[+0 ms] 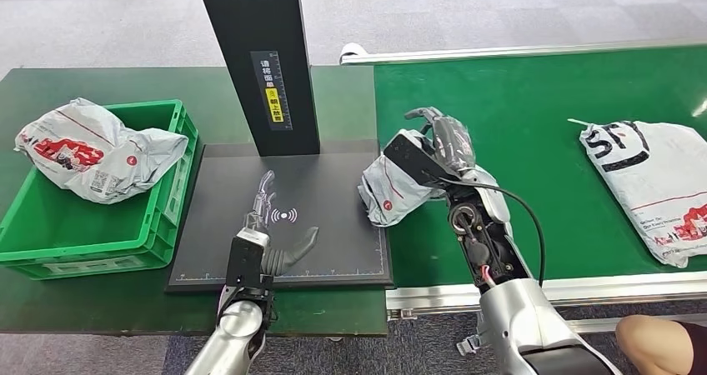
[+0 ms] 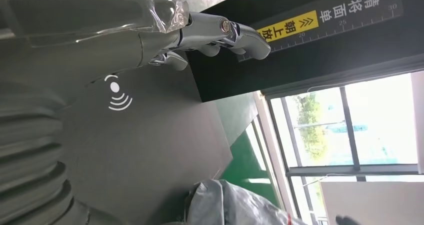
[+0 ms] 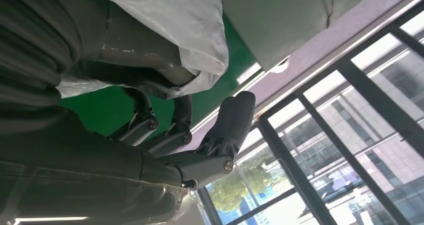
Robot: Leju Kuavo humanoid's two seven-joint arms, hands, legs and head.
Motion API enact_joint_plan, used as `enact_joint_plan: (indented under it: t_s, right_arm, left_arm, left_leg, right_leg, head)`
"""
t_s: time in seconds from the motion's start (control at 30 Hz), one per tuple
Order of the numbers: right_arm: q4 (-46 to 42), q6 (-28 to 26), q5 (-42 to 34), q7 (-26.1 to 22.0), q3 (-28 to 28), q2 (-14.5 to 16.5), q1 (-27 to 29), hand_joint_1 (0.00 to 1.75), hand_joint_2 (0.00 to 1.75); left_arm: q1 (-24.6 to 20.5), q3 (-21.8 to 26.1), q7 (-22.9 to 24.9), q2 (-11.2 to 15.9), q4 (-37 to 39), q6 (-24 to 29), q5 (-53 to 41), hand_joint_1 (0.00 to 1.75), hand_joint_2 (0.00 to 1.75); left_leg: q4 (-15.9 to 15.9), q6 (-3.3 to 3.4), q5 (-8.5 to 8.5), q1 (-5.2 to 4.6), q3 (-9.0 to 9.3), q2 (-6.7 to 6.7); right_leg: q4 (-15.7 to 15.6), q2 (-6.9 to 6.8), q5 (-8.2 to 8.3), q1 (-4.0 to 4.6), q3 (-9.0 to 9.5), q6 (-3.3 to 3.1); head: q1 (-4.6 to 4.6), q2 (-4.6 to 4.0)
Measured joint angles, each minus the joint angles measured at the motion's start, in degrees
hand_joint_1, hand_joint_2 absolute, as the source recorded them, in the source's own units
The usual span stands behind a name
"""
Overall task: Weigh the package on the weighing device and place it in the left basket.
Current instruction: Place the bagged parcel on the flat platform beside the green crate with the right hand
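At the seam between the green conveyor belt (image 1: 534, 100) and the dark weighing platform (image 1: 317, 192), the right hand (image 1: 442, 142) grips a grey package (image 1: 392, 193), its fingers (image 3: 230, 130) curled round the plastic. The package hangs half over the platform's right edge, not yet fully on it. The left hand (image 1: 271, 242) hovers low over the platform near the white signal mark (image 1: 283, 217), fingers spread and holding nothing.

The step in hand looks to be setting the package on the scale. To do it well, the right hand should carry it further leftward until the whole bag rests inside the platform's border, clear of the belt (any overhang would spoil the reading), then let go completely. The left hand should stay off the plate, since its weight would count too. The black post (image 1: 258, 58) stands close behind, so the move wants to stay low and forward. One package (image 1: 92, 150) already lies in the green basket (image 1: 167, 217) at the left; another (image 1: 659, 183) waits on the belt.
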Motion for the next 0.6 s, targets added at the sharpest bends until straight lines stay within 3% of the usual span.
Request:
enact_joint_plan:
  t_s: [0.37,0.6]
  right_arm:
    - [4.37,3.29,-1.08,-0.16,5.58,7.35,-5.63,1.75,1.75]
    - [4.47,3.93,-2.92,-0.01,8.64,9.70,-6.16,1.75,1.75]
  left_arm:
    - [-0.04,-0.04,0.30,0.06,0.04,3.39,1.83,0.00,1.75]
    - [0.17,1.23,-0.08,0.13,0.02,6.97,4.91,0.00,1.75]
  left_leg:
    - [0.00,-0.01,0.00,0.00,-0.02,-0.02]
    - [0.00,0.00,0.00,0.00,-0.03,-0.05]
  right_leg:
    - [0.01,0.00,-0.02,0.01,-0.02,0.00]
    - [0.01,-0.01,-0.01,0.00,-0.01,0.00]
  head:
    - [0.01,0.00]
    - [0.02,0.01]
